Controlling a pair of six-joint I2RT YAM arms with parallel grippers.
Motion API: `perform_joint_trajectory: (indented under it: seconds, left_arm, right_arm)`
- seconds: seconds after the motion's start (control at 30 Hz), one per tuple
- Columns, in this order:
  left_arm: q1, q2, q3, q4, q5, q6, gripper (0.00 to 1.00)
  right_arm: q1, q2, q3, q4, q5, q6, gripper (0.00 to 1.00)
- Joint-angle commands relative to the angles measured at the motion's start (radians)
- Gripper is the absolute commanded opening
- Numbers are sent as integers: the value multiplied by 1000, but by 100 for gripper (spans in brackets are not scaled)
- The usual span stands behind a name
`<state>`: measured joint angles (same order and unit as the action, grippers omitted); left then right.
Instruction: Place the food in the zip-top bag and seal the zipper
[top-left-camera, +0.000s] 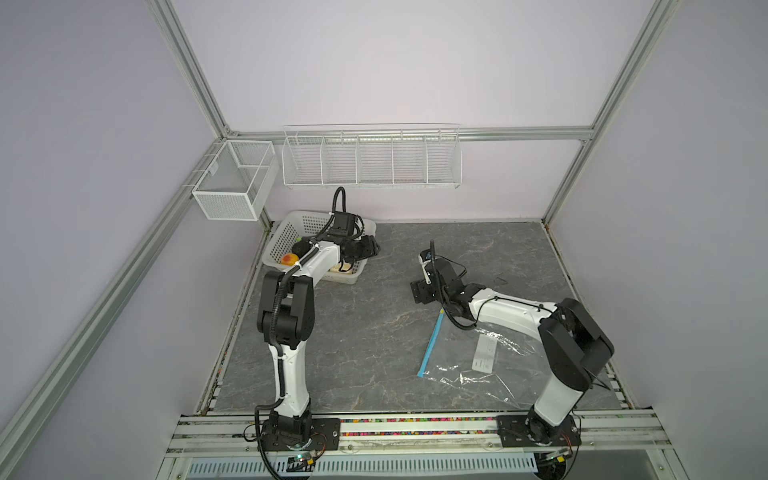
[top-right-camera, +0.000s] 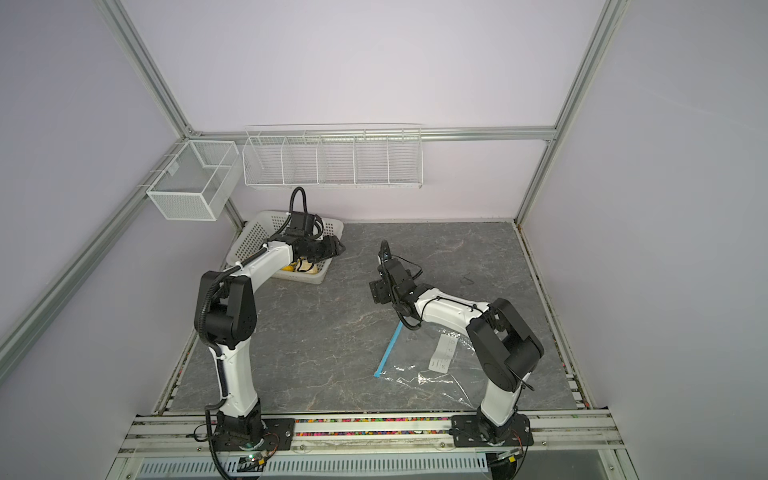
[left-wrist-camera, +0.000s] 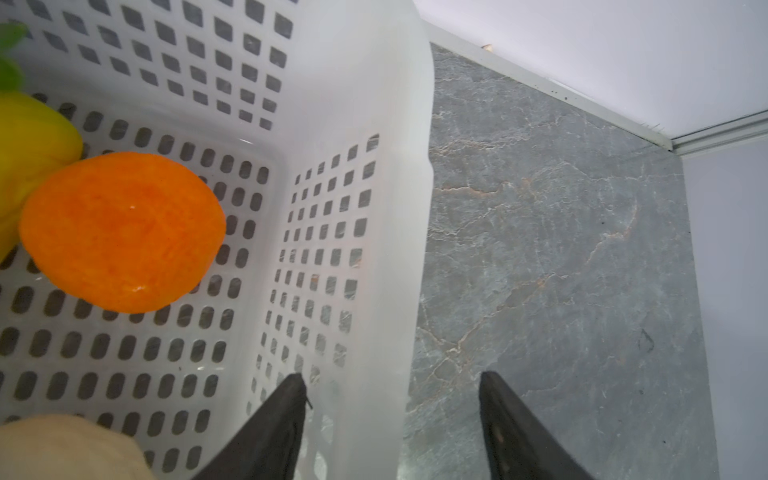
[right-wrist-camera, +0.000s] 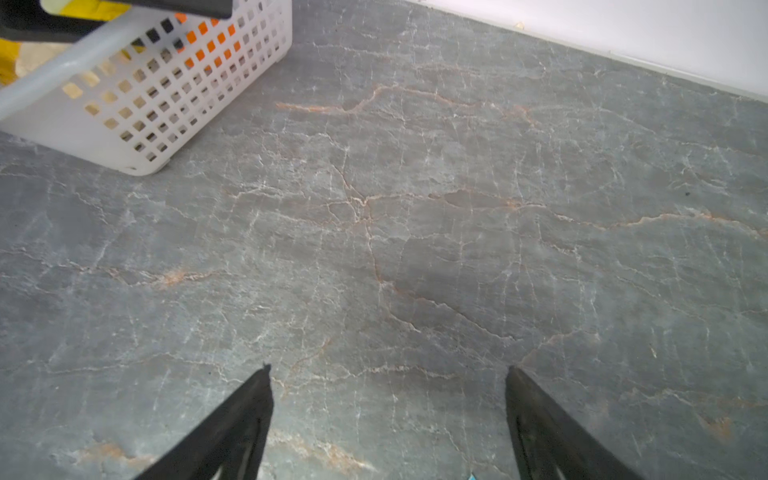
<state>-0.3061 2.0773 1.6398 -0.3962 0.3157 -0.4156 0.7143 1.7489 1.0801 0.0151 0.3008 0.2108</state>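
Food-gathering stage, with nothing bagged yet. The white basket (top-left-camera: 286, 232) sits at 10 o'clock on the table (top-left-camera: 374, 332) and holds the food: an orange piece (left-wrist-camera: 122, 232), a yellow piece (left-wrist-camera: 37, 137) and a beige piece (left-wrist-camera: 62, 449). The left gripper (left-wrist-camera: 390, 376) hangs over the basket's 3 o'clock wall with its fingers moderately apart and empty. One finger is above the inside and one above the table, so it seems placed to grip the wall. The bag (top-left-camera: 498, 365) lies flat at 4 o'clock, its blue zipper (top-left-camera: 432, 345) facing the basket. The right gripper (right-wrist-camera: 388, 369), fingers wide and empty, waits over bare table near the zipper's 12 o'clock end, with the bag behind it.
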Motion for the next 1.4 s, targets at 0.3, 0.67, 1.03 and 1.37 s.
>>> perform_joint_trajectory:
  seconds: [0.3,0.67,1.03,1.37]
  left_arm:
    - [-125,103,120,143,49,-199,65]
    - [-145,22,97,146,2,-220,67]
    - [89,-321,-203,-35,-174,22,74]
    - [304,-287,-164,-136,-129,42,76]
  right_arm:
    - [-9,-54,-47,26,-57,29,89]
    - [-28,-93,-55,27,-163,126,89]
    - [-59,-13,159,-52,-333,318,90]
    - [-80,244,490,-201,-471,401,98]
